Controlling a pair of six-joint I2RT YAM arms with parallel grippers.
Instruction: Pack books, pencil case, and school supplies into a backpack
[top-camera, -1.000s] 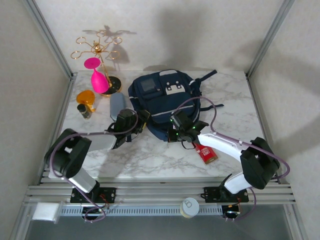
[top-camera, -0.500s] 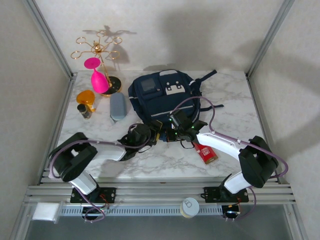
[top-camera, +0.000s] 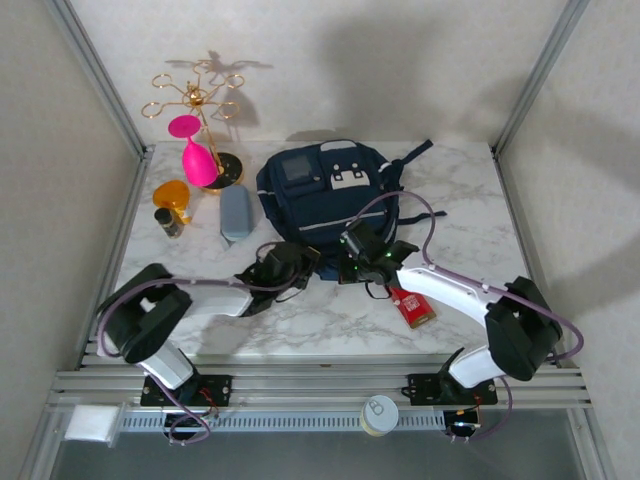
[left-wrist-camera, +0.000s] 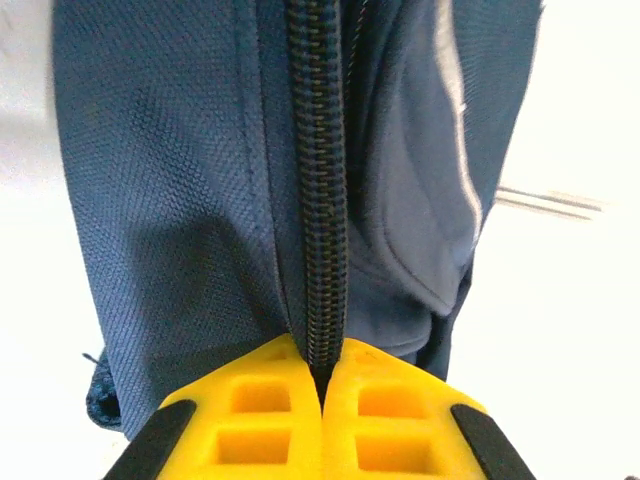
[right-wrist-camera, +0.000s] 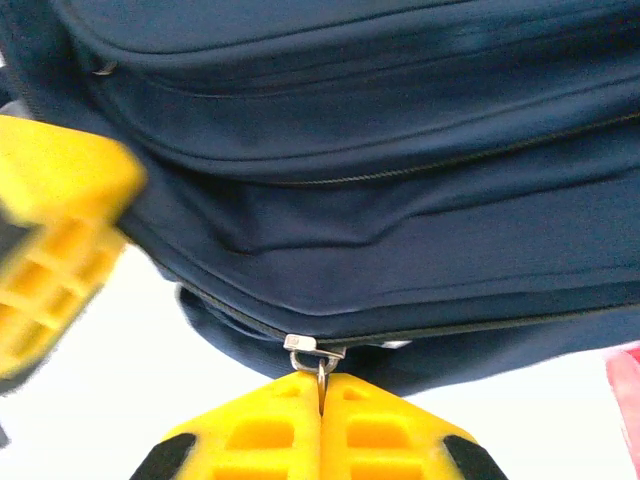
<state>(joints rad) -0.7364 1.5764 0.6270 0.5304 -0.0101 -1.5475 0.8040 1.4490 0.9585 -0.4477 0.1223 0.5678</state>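
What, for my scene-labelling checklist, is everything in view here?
backpack: one, navy, middle rear of table
pencil case: one, grey-blue, left of backpack
red pack: one, red, front right of backpack
rack: one, gold, rear left corner
glass: one, pink, at the rack
orange object: one, orange, left edge
bottle: one, dark, beside orange object
zipper pull: one, silver, backpack's near edge
round object: one, white, front frame rail
table: one, white marble
left arm: yellow jaws shut on backpack's zip
right arm: yellow jaws shut on zipper pull

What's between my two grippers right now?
The backpack, its near edge, with the zipper running along it; the right wrist view shows it.
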